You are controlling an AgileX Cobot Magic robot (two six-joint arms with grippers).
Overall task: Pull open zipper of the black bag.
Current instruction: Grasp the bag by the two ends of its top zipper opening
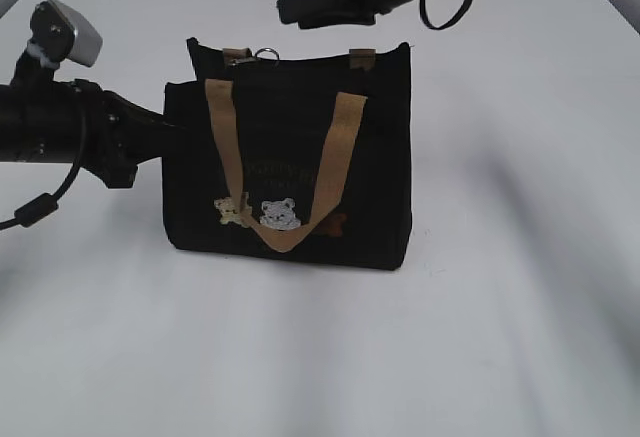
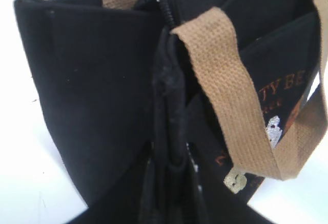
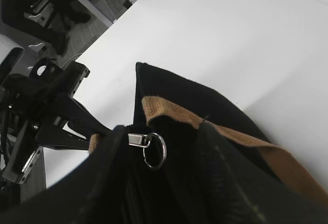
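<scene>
The black bag point(image 1: 290, 157) stands upright on the white counter point(image 1: 500, 337). The left tool point(image 1: 172, 129), narrowed, clamps the fabric at the bag's left side. The right tool point(image 1: 300, 7), jaws half apart and holding nothing, hovers just above the zipper's silver ring pull point(image 1: 266, 54) at the top edge.

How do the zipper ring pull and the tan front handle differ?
Material: the ring pull is shiny silver metal; the front handle is tan woven webbing.
Size: the ring is tiny; the handle loops down most of the black bag's front.
Position: the ring sits at the top edge; the handle droops flat over the embroidered bears.
Both are attached to the bag.
</scene>
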